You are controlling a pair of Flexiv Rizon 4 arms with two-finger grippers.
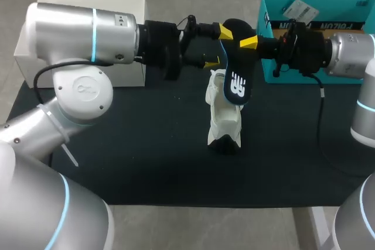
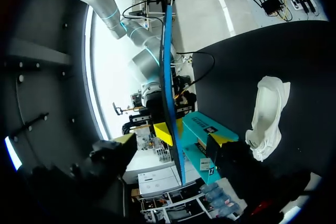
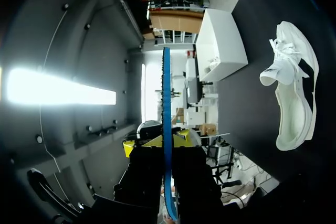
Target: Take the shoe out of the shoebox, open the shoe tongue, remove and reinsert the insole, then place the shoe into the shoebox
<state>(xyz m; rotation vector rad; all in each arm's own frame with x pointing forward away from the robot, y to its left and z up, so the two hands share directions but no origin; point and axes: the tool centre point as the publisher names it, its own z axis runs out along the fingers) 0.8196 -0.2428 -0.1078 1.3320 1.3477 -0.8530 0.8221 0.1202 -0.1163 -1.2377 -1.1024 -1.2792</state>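
Dark mat [image 1: 146, 162], white shoe [image 1: 224, 122], thin insole [image 1: 237, 83]

Shoebox [image 1: 268, 57] cut off beyond right gripper [image 1: 245, 42]; shoe [image 1: 225, 124] collar hidden behind insole [image 1: 237, 83]; part of insole buried between right gripper's fingers.

White logo mark of two letters on the dark insole [image 1: 237, 85], near its heel end, head view. Dark strip [image 1: 328, 26] with pale lettering on the shoebox [image 1: 266, 57] inner far wall, seen upside down. White label [image 1: 300, 9] on the shoebox rim, print too small to read. Left wrist view: small white sticker [image 2: 210, 130] on the shoebox top face, print unreadable. No numbers legible.
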